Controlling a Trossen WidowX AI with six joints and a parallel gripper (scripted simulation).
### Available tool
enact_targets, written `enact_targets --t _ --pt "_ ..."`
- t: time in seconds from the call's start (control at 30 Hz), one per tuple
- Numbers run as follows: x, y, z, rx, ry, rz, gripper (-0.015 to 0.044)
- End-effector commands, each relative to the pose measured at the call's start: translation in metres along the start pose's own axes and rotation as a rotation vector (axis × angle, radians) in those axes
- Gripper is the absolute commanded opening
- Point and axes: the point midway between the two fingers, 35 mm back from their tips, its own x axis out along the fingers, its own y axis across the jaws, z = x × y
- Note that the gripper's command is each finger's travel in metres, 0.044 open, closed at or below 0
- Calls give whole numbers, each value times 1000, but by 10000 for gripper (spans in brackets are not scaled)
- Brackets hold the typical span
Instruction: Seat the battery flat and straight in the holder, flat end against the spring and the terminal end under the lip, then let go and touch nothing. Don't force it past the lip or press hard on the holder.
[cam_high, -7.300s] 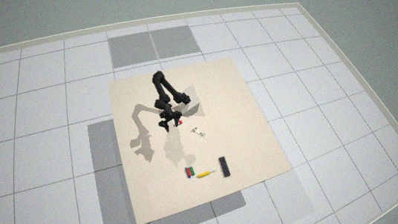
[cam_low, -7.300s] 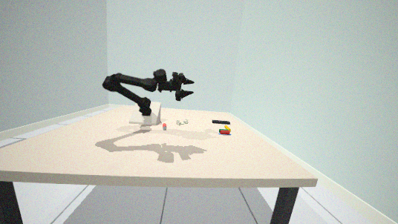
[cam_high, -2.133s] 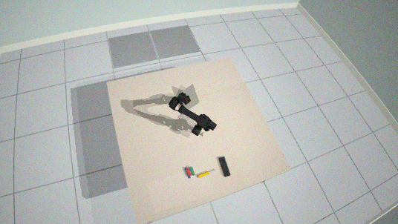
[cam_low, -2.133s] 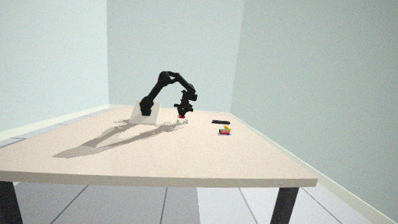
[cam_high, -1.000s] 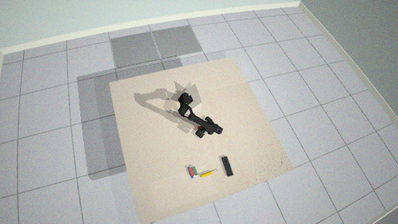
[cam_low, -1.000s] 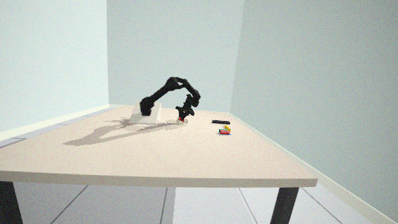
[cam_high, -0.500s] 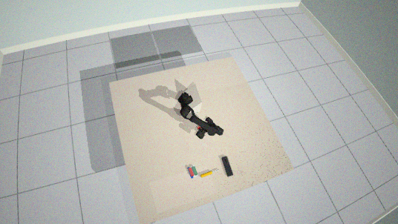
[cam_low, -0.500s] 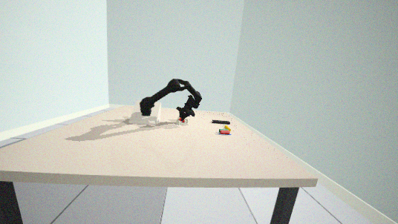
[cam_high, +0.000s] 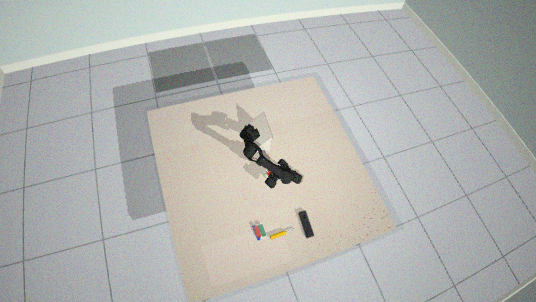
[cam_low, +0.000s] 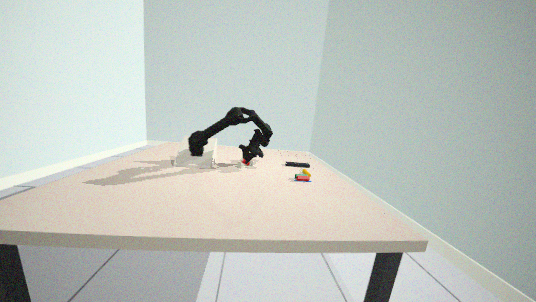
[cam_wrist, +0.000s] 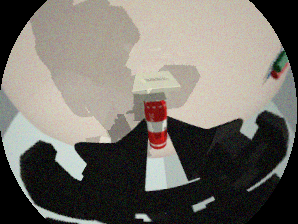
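- Top view shows the big tan desk (cam_high: 210, 260) with the black arm (cam_high: 257, 155) reaching out from near its middle.
- Next in size, a black object (cam_high: 306, 223) lies near the front edge of the desk, toward the right corner.
- Beside it, closer to the front edge's middle, sit some small coloured sticks (cam_high: 267, 231).
- Smaller still, the gripper (cam_wrist: 154, 163) has its fingers pinching the red and white battery (cam_wrist: 154, 128), so it hangs above the desk's middle, right by the pale holder.
- I think the battery is small, light, hard and smooth, so it could slip. Holding it round its middle looks best.
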Motion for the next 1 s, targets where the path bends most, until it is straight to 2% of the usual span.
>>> enact_targets --t 0.0,0.97 --pt "-3 0 6 2 -12 1 87" --pt "-6 0 13 2 -35 17 87"
